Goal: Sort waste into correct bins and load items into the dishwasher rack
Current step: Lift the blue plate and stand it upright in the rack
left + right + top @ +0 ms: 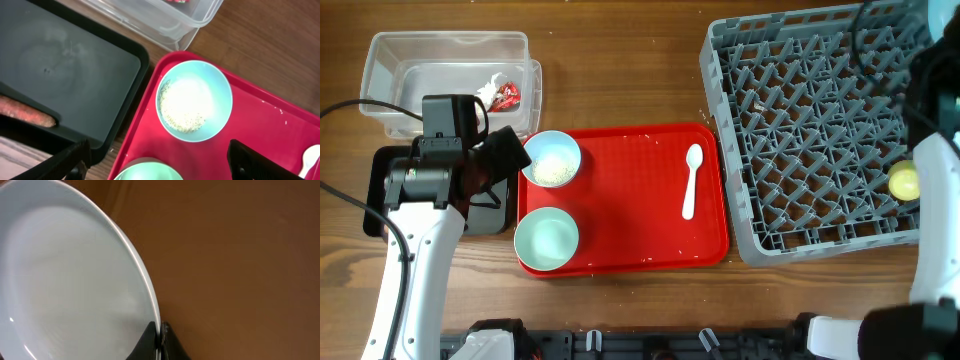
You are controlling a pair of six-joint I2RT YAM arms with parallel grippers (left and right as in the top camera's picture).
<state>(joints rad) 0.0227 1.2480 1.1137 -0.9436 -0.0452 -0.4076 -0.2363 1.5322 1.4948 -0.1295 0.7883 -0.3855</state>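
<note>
My left gripper [508,152] [160,162] is open and empty, hovering over the left edge of the red tray, beside the light blue bowl. The light blue bowl [552,160] [194,100] holds white rice-like crumbs. The mint-green bowl [547,238] [145,173] is empty. The brown stick [25,112] lies in the black tray [485,215] [65,60]. The red-and-white wrapper [504,92] lies in the clear tub [450,50] [165,20]. My right gripper [160,341] is shut on the rim of the pale blue plate [65,280], above the grey rack [810,130]. The yellow cup [904,182] sits in the rack. The white spoon [692,180] lies on the red tray.
The flat red tray [630,210] [260,120] carries both bowls, the spoon and a few scattered crumbs. Brown wooden table [620,70] lies around everything. My right arm [935,200] hangs over the rack's right edge.
</note>
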